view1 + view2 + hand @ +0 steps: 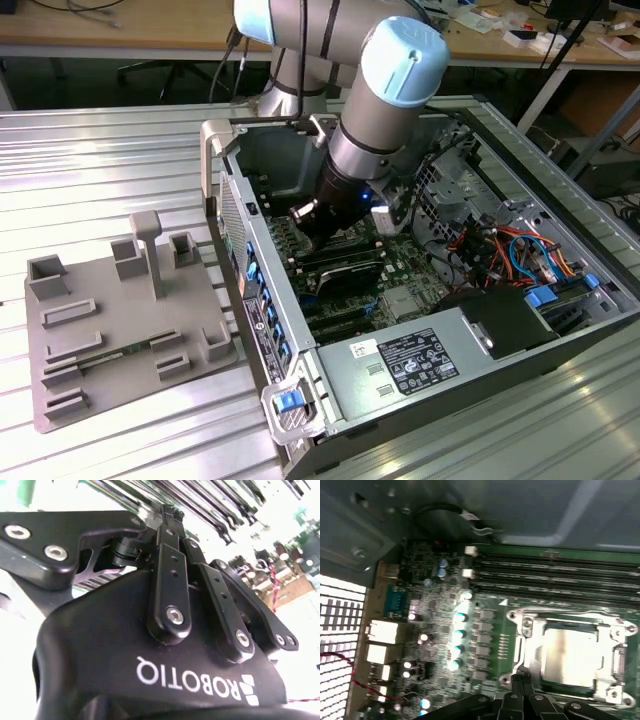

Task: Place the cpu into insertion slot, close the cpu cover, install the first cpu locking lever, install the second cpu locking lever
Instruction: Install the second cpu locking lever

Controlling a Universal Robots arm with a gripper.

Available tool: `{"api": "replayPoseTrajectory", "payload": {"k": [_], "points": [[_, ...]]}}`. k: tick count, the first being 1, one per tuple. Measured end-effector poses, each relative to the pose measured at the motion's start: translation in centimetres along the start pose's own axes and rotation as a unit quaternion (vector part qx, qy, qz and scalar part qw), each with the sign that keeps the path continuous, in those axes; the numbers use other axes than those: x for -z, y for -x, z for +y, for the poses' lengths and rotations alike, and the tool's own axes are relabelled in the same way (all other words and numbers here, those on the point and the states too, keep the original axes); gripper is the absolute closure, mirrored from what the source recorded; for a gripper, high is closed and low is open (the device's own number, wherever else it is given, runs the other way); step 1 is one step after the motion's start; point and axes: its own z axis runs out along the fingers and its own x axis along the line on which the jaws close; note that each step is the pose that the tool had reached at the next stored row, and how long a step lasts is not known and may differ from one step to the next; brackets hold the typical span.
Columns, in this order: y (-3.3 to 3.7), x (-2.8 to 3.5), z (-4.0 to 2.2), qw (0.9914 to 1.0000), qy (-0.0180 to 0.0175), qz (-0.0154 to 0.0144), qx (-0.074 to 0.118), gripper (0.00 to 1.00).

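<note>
In the first wrist view the cpu (570, 657) lies flat in the insertion slot (547, 685), its silver top showing. The cpu cover (527, 630) lies down around the chip as a silver frame. My gripper (520, 681) is shut, its black fingertips together at the socket's edge next to one corner of the frame. I cannot tell whether they touch a lever. The second wrist view shows the gripper (170, 515) from behind, its fingers (167, 570) meeting at the tip. In the exterior view the arm's wrist (350, 190) reaches down into the open computer case (250, 250).
Long black RAM slots (560, 572) run beside the socket. A row of capacitors (460, 630) and rear ports (377, 640) lie on the other side. The power supply (410, 365) and coloured cables (510, 250) fill the case's near end. A grey fixture tray (120, 320) rests on the table.
</note>
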Motion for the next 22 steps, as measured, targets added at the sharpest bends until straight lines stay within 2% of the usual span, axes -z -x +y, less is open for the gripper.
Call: {"api": "replayPoseTrajectory", "payload": {"k": [2,5,8,11,12,16,22], "points": [[0.93,0.28,-0.08,1.00000,0.0002,0.0020,0.000,0.89],[1.52,0.69,-0.10,0.99999,0.0005,0.0037,0.000,0.89],[2.41,1.03,-0.15,0.99997,0.0008,0.0073,-0.001,0.89],[2.73,1.91,-0.09,0.99996,0.0010,0.0088,-0.001,0.89],[2.96,2.30,-0.07,0.99995,0.0013,0.0100,-0.001,0.89],[3.41,2.95,-0.01,0.99992,0.0015,0.0127,-0.001,0.89],[3.94,4.31,0.09,0.99986,0.0021,0.0165,-0.001,0.89]]}}
